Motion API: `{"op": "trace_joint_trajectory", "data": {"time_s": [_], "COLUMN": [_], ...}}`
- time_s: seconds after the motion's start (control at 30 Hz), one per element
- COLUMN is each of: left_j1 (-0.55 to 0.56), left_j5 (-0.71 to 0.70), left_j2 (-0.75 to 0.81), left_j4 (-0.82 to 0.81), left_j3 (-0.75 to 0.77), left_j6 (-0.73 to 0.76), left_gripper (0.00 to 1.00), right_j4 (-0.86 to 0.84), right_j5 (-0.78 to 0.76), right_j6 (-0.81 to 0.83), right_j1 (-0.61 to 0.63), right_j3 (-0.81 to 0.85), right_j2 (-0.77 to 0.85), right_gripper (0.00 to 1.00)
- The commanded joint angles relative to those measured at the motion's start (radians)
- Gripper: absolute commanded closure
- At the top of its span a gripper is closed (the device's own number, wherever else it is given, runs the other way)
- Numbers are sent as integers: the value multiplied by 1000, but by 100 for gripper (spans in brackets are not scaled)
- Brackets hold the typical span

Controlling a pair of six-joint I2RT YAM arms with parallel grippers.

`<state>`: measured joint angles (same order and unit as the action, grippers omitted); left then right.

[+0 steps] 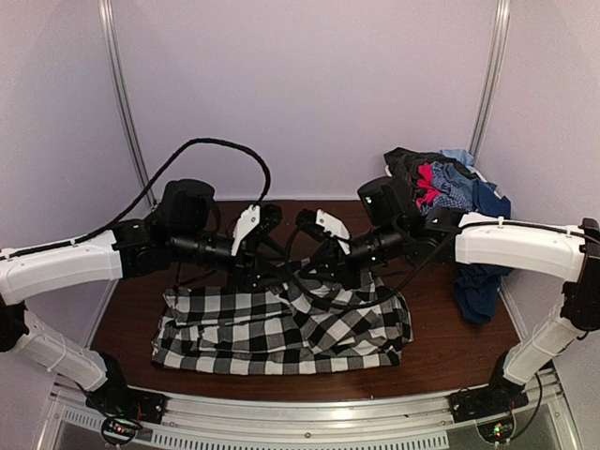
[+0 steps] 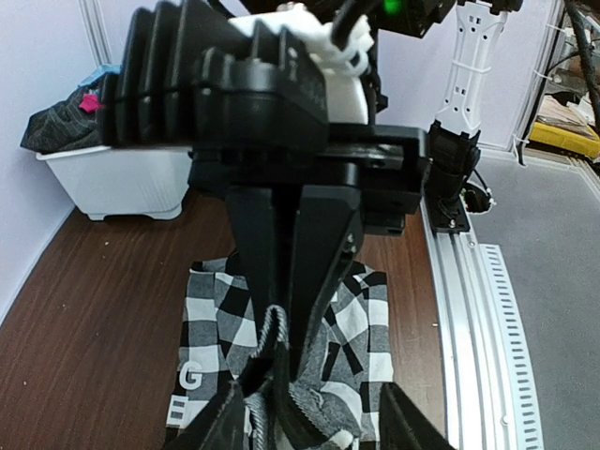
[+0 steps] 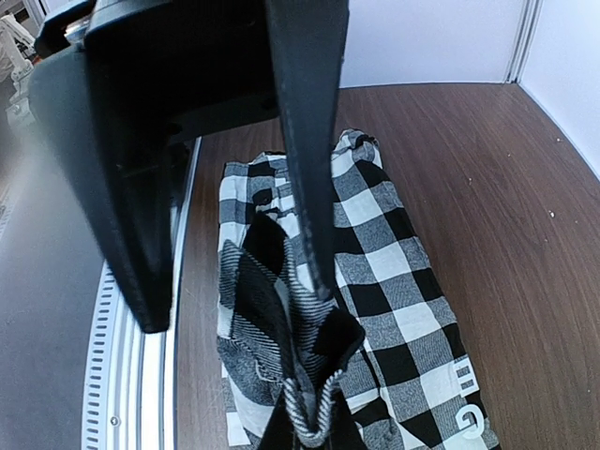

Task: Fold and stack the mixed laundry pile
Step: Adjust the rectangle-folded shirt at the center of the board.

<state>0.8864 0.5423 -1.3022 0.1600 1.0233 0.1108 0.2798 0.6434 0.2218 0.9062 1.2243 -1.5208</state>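
A black-and-white checked shirt (image 1: 281, 333) with white lettering (image 2: 190, 377) lies folded flat on the brown table's near half. Both grippers meet over the middle of its far edge, where a fold is lifted. My right gripper (image 3: 309, 436) is shut on that raised fold of the shirt (image 3: 375, 272). My left gripper (image 2: 314, 427) faces it with its fingers apart, one on each side of the same fold and of the right gripper's fingers (image 2: 281, 319). The rest of the mixed laundry pile (image 1: 450, 183) sits heaped at the back right, with a navy piece (image 1: 478, 281) hanging down.
A white plastic bin (image 2: 112, 178) holds the heap against the back wall. Metal rails (image 1: 309, 412) run along the table's near edge by the arm bases. White walls close in the table on three sides.
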Motion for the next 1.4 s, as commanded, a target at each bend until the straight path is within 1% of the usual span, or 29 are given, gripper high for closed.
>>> {"op": "trace_joint_trajectory", "data": {"time_s": [0.0, 0.07, 0.1, 0.17, 0.2, 0.23, 0.27, 0.3, 0.33, 0.43, 0.53, 0.63, 0.7, 0.73, 0.8, 0.87, 0.93, 1.0, 1.07, 1.13, 1.2, 1.37], "left_j1": [1, 3, 7, 25, 37, 49, 60, 69, 78, 103, 143, 163, 181, 184, 184, 183, 176, 156, 111, 58, 29, -11], "left_j5": [26, 33, 26, 5, -5, -11, -14, -20, -28, -52, -91, -77, -90, -105, -179, -299, -457, -608, -689, -744, -785, -818], "left_j2": [-21, -22, -16, 9, 22, 37, 49, 64, 77, 119, 137, 138, 139, 143, 166, 219, 262, 286, 312, 338, 355, 368], "left_j4": [-53, -40, -34, -24, -22, -23, -29, -36, -42, -48, -38, -86, -125, -139, -153, -202, -173, -88, -30, 12, 37, 26], "left_j3": [37, 40, 37, 19, 5, -7, -23, -38, -52, -86, -102, -139, -174, -191, -234, -283, -314, -326, -352, -382, -410, -488], "left_j6": [-17, -14, -14, -11, -11, -17, -28, -41, -56, -87, -107, -194, -254, -283, -374, -454, -511, -572, -632, -673, -694, -713], "left_gripper": [69, 98, 100, 100, 100, 100, 100, 100, 100, 100, 100, 100, 100, 100, 100, 100, 100, 100, 100, 100, 100, 100], "right_j4": [-13, -10, -8, -23, -40, -55, -69, -79, -84, -96, -142, -214, -254, -249, -223, -200, -187, -180, -171, -155, -134, -112], "right_j5": [-27, -27, -34, -48, -63, -74, -83, -89, -91, -83, -37, 6, -12, -8, -16, -33, -54, -69, -81, -80, -70, -55], "right_j6": [-2, -1, -1, -8, -17, -24, -32, -40, -48, -71, -114, -189, -221, -222, -222, -252, -264, -276, -287, -289, -292, -313], "right_j1": [10, 11, 11, 10, 10, 10, 8, 8, 6, -11, -54, -133, -176, -195, -220, -235, -244, -253, -259, -261, -261, -261], "right_j3": [-8, -10, -12, -26, -40, -54, -66, -77, -84, -110, -151, -199, -223, -224, -217, -211, -205, -199, -188, -171, -156, -135], "right_j2": [55, 62, 67, 84, 101, 113, 123, 132, 139, 167, 205, 245, 256, 249, 226, 197, 168, 138, 106, 69, 38, -28], "right_gripper": [100, 98, 97, 95, 93, 86, 77, 65, 58, 49, 43, 29, 22, 21, 20, 20, 20, 20, 20, 20, 21, 25]}}
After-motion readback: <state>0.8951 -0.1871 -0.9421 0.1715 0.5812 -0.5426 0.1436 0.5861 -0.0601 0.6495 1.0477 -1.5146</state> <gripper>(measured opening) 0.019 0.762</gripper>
